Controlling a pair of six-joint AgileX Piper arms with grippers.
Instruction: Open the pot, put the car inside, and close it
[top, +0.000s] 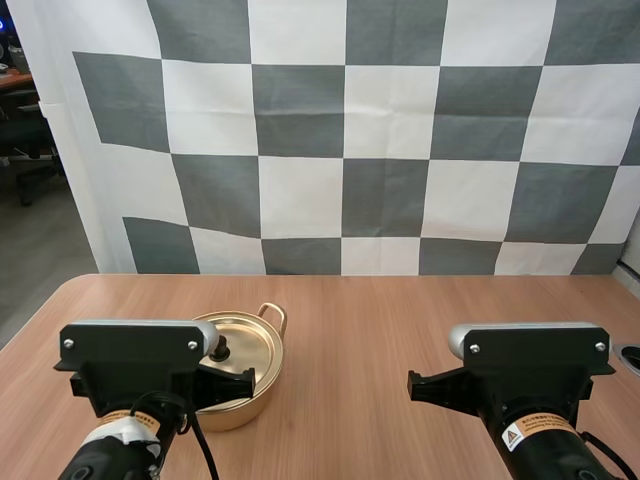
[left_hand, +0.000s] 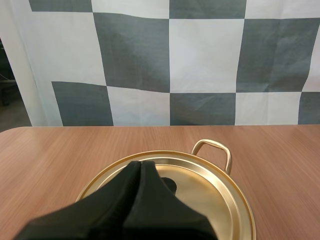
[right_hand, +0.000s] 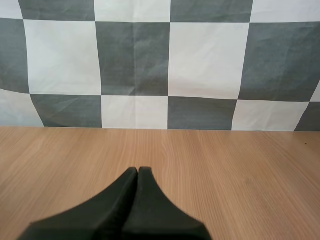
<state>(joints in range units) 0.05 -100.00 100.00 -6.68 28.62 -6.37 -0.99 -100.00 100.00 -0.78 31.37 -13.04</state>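
A gold pot (top: 252, 385) stands on the wooden table (top: 380, 340) at the left, its gold lid (top: 245, 345) on it with a small black knob (top: 222, 349). One loop handle (top: 272, 315) sticks out at the far side. In the left wrist view my left gripper (left_hand: 140, 167) is shut, its fingers lying together as one dark wedge just above the lid (left_hand: 210, 192), the tip near the knob (left_hand: 169, 186). My right gripper (right_hand: 138, 172) is shut too, well above bare table wood, away from the pot.
Both arms' mounts rise at the near edge, the left one (top: 130, 365) partly covering the pot, the right one (top: 530, 375) over the table's right side. A round dark fitting (top: 630, 355) sits at the table's right edge.
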